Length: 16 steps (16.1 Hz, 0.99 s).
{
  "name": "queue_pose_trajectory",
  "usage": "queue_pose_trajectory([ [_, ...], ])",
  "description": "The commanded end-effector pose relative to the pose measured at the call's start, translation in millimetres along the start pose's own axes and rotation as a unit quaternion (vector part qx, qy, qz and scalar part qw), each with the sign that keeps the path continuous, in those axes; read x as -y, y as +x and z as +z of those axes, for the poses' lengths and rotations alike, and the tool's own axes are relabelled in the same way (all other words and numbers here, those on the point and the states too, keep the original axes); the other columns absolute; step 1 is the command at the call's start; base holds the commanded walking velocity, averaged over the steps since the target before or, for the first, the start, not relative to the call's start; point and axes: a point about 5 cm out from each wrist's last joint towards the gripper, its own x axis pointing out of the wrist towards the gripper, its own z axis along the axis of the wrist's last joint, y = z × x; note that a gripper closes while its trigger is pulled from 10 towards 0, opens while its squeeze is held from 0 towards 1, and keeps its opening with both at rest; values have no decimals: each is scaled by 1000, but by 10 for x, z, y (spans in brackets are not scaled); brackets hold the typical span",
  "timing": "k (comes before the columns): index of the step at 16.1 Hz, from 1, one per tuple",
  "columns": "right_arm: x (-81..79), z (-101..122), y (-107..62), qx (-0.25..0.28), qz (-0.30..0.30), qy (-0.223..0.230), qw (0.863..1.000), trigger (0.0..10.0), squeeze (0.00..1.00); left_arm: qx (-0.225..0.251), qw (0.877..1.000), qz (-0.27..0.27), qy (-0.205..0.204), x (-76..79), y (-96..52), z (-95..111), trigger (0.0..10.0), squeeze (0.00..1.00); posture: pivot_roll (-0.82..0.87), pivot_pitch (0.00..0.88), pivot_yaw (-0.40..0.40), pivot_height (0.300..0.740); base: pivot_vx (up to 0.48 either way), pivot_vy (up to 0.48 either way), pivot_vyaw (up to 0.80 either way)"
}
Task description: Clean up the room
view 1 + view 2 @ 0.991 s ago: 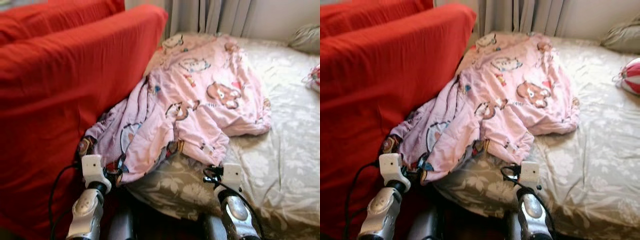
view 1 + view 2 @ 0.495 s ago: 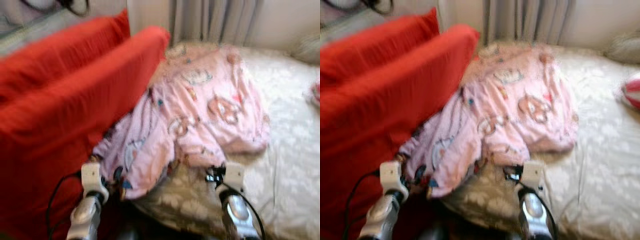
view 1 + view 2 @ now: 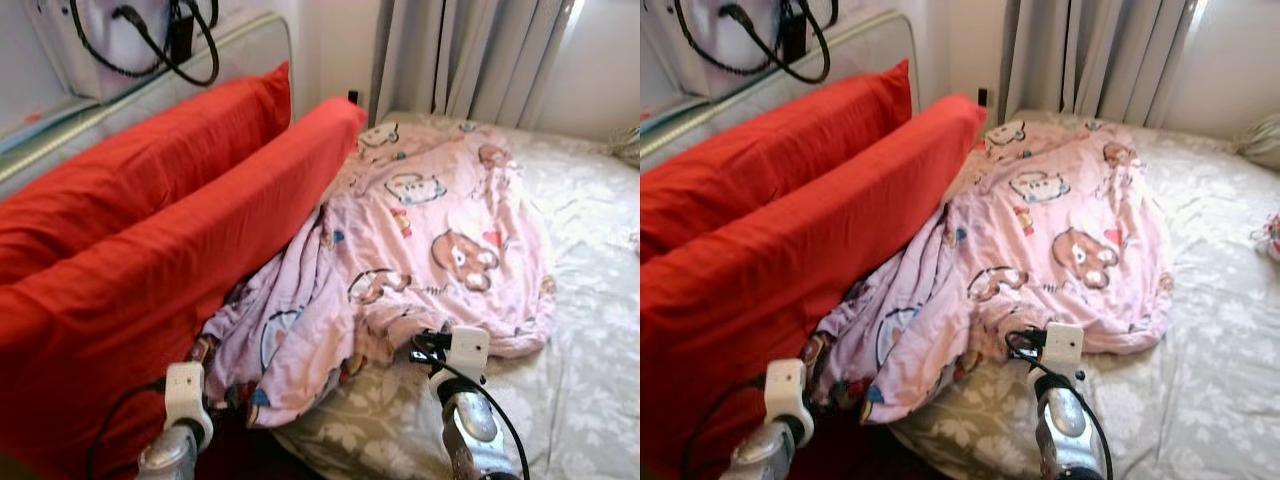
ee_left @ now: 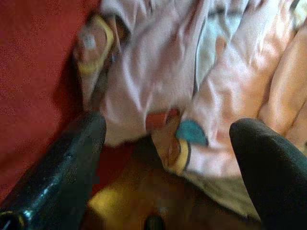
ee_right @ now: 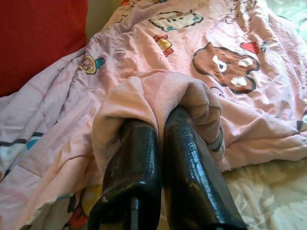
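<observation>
Red cushions (image 3: pixel 170 260) stand along the bed's (image 3: pixel 590 330) left side, and the pink blanket (image 3: pixel 420 230) lies rumpled from them across the bed's near corner. Low by the blanket's hanging hem, the left claw (image 4: pixel 163 158) has its fingers wide apart and holds nothing, while the right claw (image 5: pixel 163 143) reaches forward, pinched together on a small fold. That thin pinch could slip loose if pulled, and the hem might snag on the cushions.

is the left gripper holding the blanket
No, the left gripper is open, its fingers spread wide just short of the blanket edge.
</observation>
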Motion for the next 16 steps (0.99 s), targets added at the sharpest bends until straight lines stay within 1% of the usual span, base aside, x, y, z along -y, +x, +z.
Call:
queue_pose_trajectory([
  [1, -13, -4, -13, 4, 0, 1, 1000, 10000, 0, -40, 999, 9, 12, -31, -46, -153, 10000, 0, 86, 1, -17, 740, 0, 0, 0],
  [6, -39, 8, -6, 8, 3, -1, 1000, 10000, 0, -89, 995, 34, 6, -114, -169, -418, 10000, 0, 72, 0, -5, 740, 0, 0, 0],
  [12, -36, -2, -16, 7, 2, -2, 1000, 10000, 0, -107, 993, 42, 2, -163, -236, -528, 10000, 0, 75, 0, -3, 740, 0, 0, 0],
  [13, -54, -22, -24, 5, 0, -1, 1000, 10000, 0, -119, 992, 51, -1, -218, -279, -587, 10000, 0, 76, 0, 2, 740, 0, 0, 0],
  [16, -51, -23, -29, 7, -3, -2, 1000, 10000, 0, -127, 990, 52, -2, -225, -302, -626, 10000, 0, 73, 0, 4, 740, 0, 0, 0],
])
